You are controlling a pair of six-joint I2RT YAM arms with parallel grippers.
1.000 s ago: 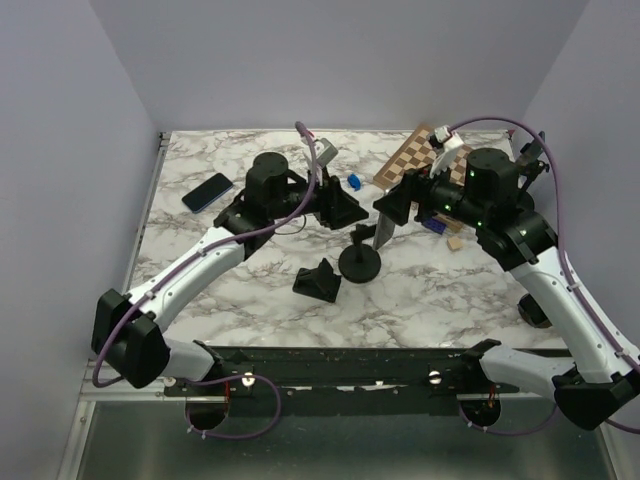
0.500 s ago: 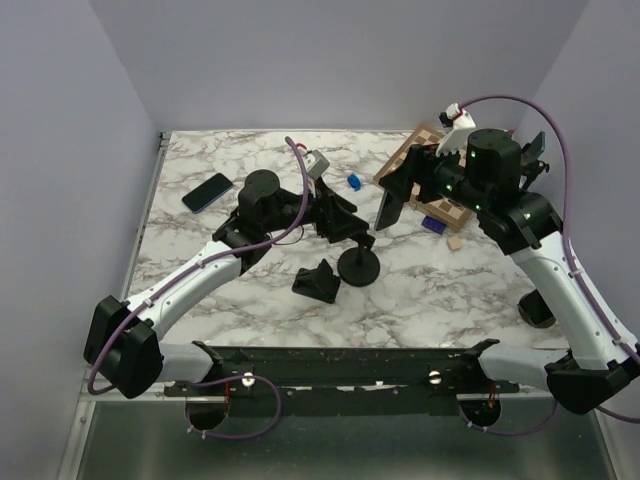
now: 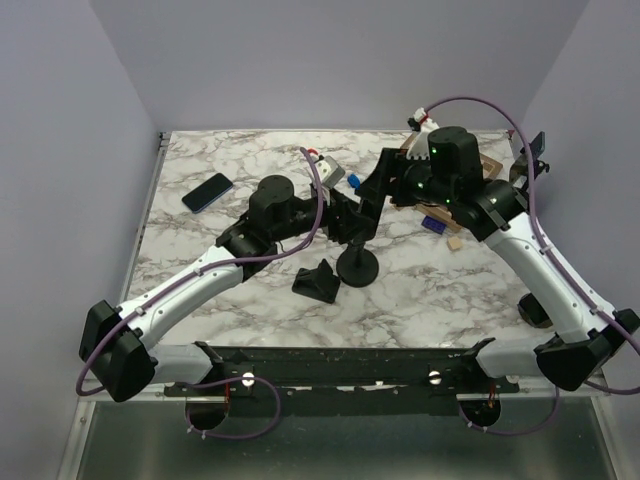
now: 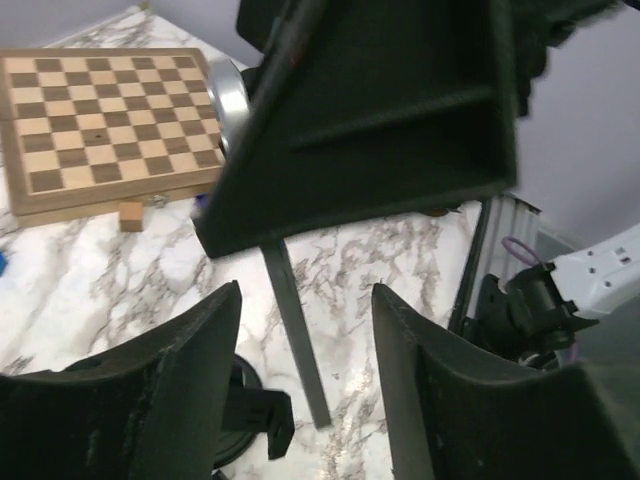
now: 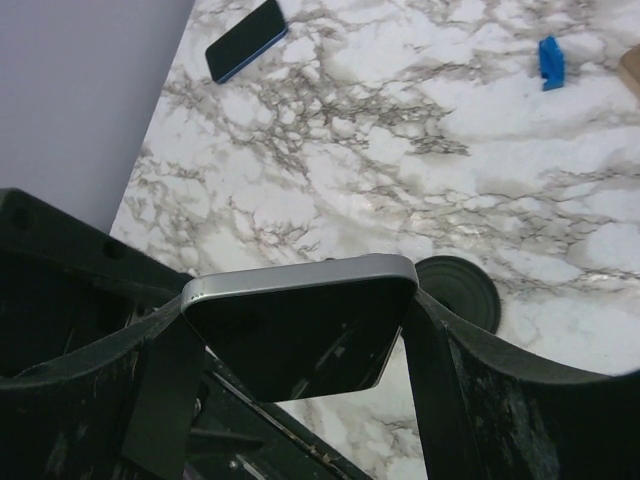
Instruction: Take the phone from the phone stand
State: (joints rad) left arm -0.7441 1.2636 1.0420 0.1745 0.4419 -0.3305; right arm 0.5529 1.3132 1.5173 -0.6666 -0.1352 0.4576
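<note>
The phone point(image 5: 300, 325), a dark slab with a silver edge, is clamped between my right gripper's point(image 5: 300, 400) fingers. It hangs in the air above the phone stand's round black base point(image 5: 455, 290). From above, the right gripper point(image 3: 370, 200) holds the phone point(image 3: 366, 212) just above and behind the stand point(image 3: 358, 265). My left gripper point(image 3: 345, 218) is close beside it, open and empty. In the left wrist view its fingers point(image 4: 150, 400) straddle a thin dark slab point(image 4: 295, 340), which looks like the phone edge-on, with the stand base point(image 4: 240, 425) at lower left.
A second phone point(image 3: 207, 192) lies at the table's far left. A black wedge stand point(image 3: 318, 282) sits left of the round base. A chessboard point(image 4: 105, 120), a small wooden cube point(image 3: 455, 243) and a blue piece point(image 3: 354, 181) lie at the back right.
My right gripper has carried the phone left. My left gripper has hardly moved.
</note>
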